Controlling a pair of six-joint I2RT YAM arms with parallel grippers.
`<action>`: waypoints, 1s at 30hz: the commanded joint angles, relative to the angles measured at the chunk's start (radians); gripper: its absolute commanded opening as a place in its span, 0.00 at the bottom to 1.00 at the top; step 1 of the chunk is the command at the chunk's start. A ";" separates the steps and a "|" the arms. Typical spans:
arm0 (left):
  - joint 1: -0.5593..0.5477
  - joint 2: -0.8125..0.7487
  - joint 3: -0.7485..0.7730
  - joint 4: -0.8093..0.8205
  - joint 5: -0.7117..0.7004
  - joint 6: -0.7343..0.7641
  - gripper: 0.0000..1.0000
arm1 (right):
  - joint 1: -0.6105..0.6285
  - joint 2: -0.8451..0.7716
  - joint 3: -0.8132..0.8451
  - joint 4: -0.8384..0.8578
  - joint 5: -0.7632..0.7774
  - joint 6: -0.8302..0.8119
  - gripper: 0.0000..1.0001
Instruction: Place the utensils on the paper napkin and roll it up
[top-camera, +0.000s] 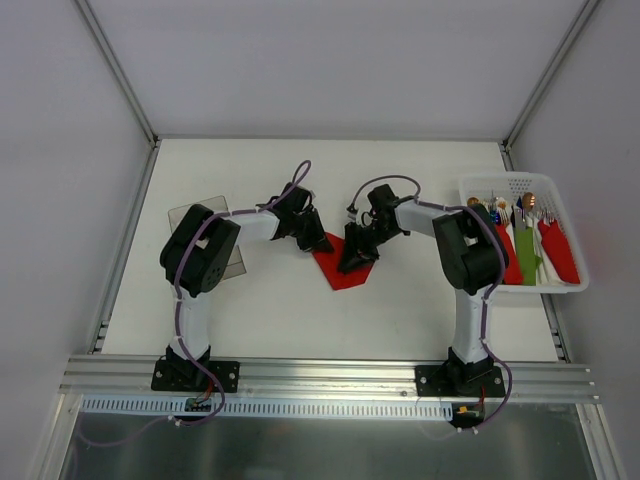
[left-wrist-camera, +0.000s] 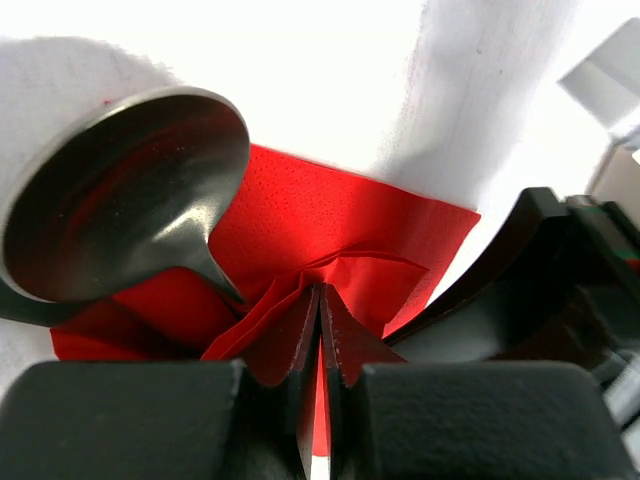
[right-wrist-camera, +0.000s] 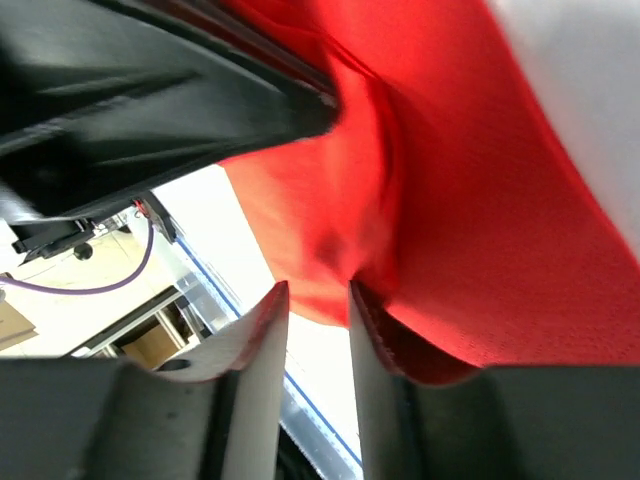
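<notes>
Left claw (left-wrist-camera: 320, 312): clamped together on a raised fold of the paper napkin (left-wrist-camera: 330, 225), which lies at the middle of the surface (top-camera: 280, 310) between both arms; spoon (left-wrist-camera: 120, 225), shiny metal, rests on it, bowl overhanging the napkin's edge. Handling, as judged: napkin light, limp, easily torn, best pinched at a corner or folded edge; spoon stiff and slick, liable to slide out during rolling. Right claw (right-wrist-camera: 318, 315): fingers slightly apart, red paper brushing one, gripping nothing.
</notes>
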 joint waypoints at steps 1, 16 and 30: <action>-0.006 0.050 0.010 -0.072 -0.001 0.052 0.04 | 0.001 -0.077 0.058 0.021 -0.040 -0.012 0.34; -0.009 0.042 0.059 -0.072 0.042 0.139 0.11 | 0.006 0.076 0.079 0.062 -0.018 -0.025 0.28; 0.074 -0.318 -0.164 0.161 -0.011 0.018 0.35 | 0.006 0.074 -0.034 0.131 0.037 0.073 0.26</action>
